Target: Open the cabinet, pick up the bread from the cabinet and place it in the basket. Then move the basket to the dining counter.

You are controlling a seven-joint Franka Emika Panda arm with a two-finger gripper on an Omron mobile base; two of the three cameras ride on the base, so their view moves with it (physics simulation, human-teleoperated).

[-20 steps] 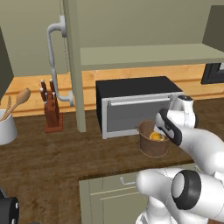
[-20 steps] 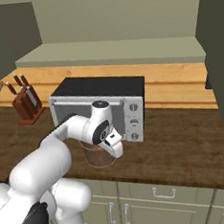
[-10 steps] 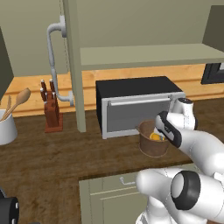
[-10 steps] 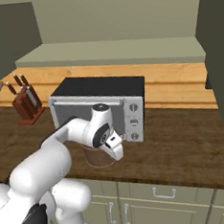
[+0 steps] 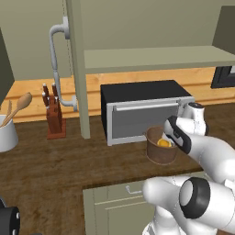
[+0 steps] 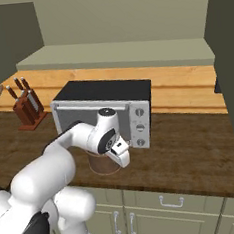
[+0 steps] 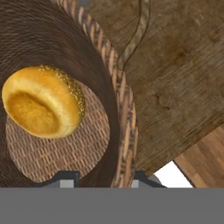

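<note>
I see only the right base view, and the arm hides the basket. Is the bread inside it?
Observer: Yes. In the hand view the bread lies on the floor of the basket.
Operator: And where does the gripper stand?
Observer: The gripper is open astride the basket's rim: one fingertip inside the wall, the other outside, with a gap left on the inner side.
</note>
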